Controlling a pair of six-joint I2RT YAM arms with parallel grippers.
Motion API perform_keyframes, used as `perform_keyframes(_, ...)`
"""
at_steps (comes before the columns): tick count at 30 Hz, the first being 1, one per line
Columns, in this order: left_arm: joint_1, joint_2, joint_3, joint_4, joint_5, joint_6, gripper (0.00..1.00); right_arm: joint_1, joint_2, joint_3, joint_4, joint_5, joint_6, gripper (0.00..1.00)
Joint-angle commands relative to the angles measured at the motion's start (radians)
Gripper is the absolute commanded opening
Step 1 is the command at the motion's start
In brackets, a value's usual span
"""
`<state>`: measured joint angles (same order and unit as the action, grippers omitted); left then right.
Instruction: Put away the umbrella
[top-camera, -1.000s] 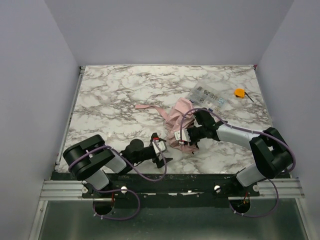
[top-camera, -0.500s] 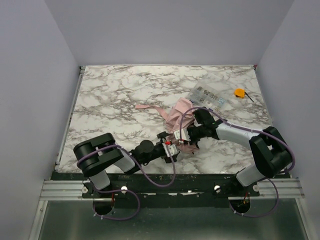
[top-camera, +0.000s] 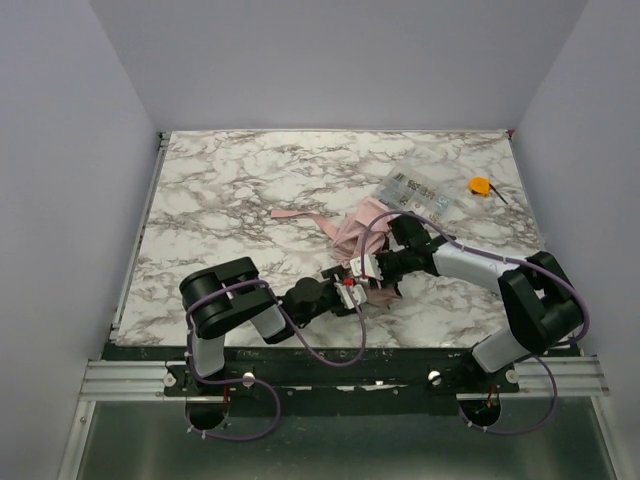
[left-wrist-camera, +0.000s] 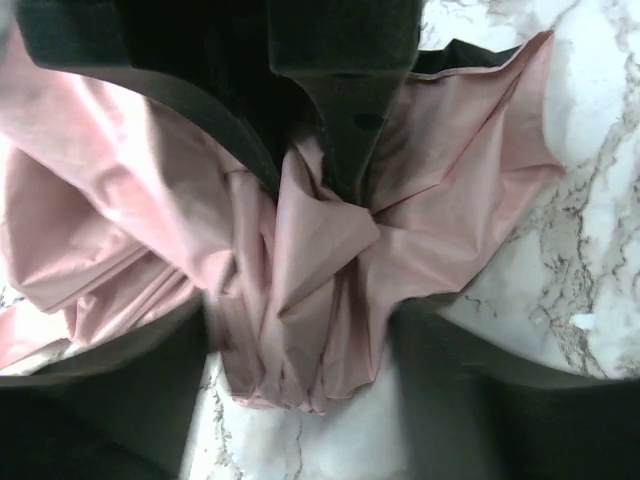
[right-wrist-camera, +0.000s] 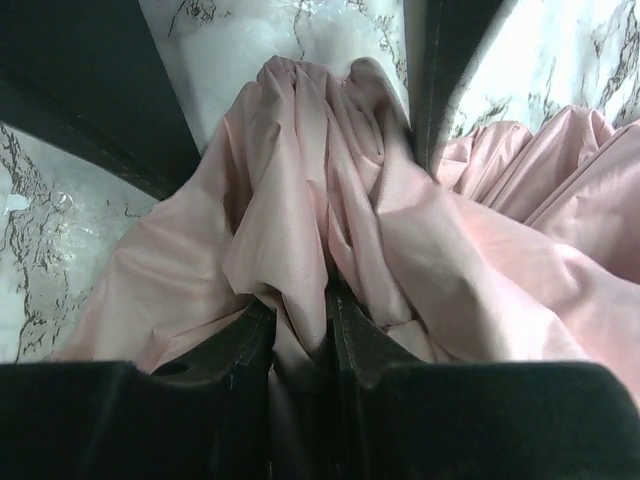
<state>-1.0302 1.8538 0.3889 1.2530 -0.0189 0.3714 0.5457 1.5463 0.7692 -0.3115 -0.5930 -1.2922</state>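
The right gripper (right-wrist-camera: 300, 325), jaws all but closed, pinches a raised fold of the pale pink umbrella (top-camera: 352, 222). Facing it from 7 o'clock in the overhead view, the left gripper (left-wrist-camera: 300, 335) is spread wide and holds nothing, its fingers (left-wrist-camera: 110, 400) straddling the same bunch of cloth.

The step in hand looks like gathering the loose canopy. It would go best if the left gripper closed low on the bunch, just beside the right's pinch. That would catch several folds at once rather than one skin of fabric, while the right keeps its hold so nothing slides.

The umbrella lies collapsed in a crumpled heap near mid-worktop (top-camera: 220, 200), a shade toward 3 o'clock. Its matte fabric falls in soft, deep creases. Its shaft and handle cannot be made out. A flat pink strap (top-camera: 290, 213) trails out toward 10 o'clock. A clear labelled packet (top-camera: 415, 188) lies just beyond the heap at 1 o'clock.
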Motion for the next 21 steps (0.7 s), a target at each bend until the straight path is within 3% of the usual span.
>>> perform_keyframes(1, -0.006, 0.044, 0.018, -0.115, -0.010, -0.025, 0.53, 0.003, 0.035, 0.005, -0.166, -0.045, 0.034, 0.27)
perform_keyframes(4, -0.006, 0.062, 0.009, -0.115, -0.015, -0.051, 0.29, 0.003, 0.022, 0.013, -0.188, -0.070, 0.034, 0.32)
perform_keyframes(8, -0.005, 0.083, -0.023, -0.084, -0.004, -0.088, 0.21, 0.003, -0.004, 0.030, -0.219, -0.109, 0.055, 0.39)
perform_keyframes(16, 0.017, 0.120, -0.077, -0.049, 0.058, -0.146, 0.18, -0.079, -0.114, 0.102, -0.349, -0.225, 0.044, 0.68)
perform_keyframes(21, 0.035, 0.134, -0.083, -0.044, 0.093, -0.170, 0.18, -0.090, -0.182, 0.163, -0.488, -0.281, -0.006, 0.77)
